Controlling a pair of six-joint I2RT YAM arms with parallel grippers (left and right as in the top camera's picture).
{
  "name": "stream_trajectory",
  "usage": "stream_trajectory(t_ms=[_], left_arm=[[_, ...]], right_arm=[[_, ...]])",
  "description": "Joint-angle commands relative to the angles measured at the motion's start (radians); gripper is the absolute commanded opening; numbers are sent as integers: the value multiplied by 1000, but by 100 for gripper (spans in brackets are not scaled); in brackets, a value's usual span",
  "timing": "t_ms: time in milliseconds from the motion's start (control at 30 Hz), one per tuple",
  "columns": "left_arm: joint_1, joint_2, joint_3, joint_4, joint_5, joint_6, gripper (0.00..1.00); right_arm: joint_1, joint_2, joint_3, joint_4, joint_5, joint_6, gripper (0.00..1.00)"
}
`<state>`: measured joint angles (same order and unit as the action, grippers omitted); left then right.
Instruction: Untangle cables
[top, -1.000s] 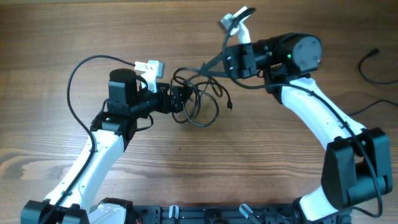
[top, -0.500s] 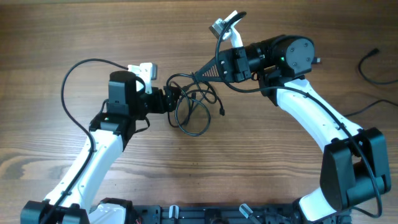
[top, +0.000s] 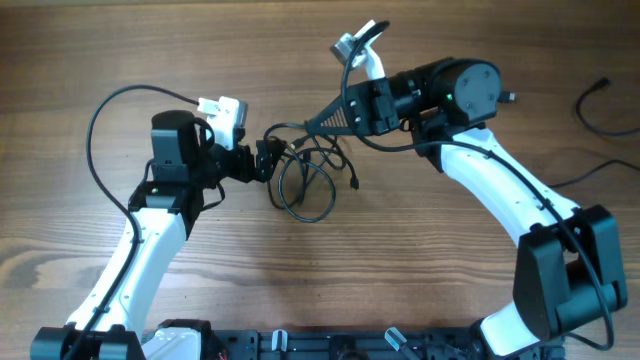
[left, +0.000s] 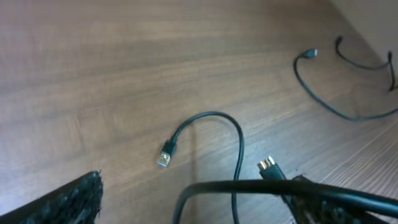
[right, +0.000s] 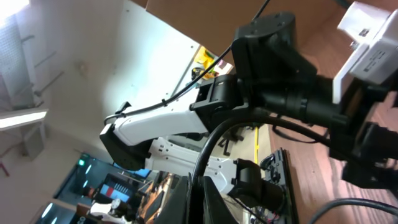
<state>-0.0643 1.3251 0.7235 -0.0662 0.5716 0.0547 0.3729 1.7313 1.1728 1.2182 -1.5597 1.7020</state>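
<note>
While the cables (top: 310, 170) loop between them, left hand (top: 264, 160) is open and right hand (top: 318, 121) clamps a strand.

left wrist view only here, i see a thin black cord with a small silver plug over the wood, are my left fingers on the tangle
observer: Yes, overhead shows the left fingers open at the left edge of the tangled bundle of thin black cables.
operator: and the right arm
observer: The right fingers pinch a strand at the bundle's upper right.
operator: that silver plug, separate cable or not
observer: Its cord runs back into the bundle's loops; it looks like a free end.
</note>
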Motion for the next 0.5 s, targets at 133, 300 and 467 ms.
stream_trajectory(t_ms=[133, 300, 467], left_arm=[[4, 130, -5, 52, 229, 125, 95], [4, 143, -5, 80, 237, 125, 73], [14, 143, -5, 92, 180, 58, 31]], right_arm=[[17, -7, 3, 8, -61, 26, 4], [17, -7, 3, 8, -61, 26, 4], [16, -7, 3, 8, -61, 26, 4]])
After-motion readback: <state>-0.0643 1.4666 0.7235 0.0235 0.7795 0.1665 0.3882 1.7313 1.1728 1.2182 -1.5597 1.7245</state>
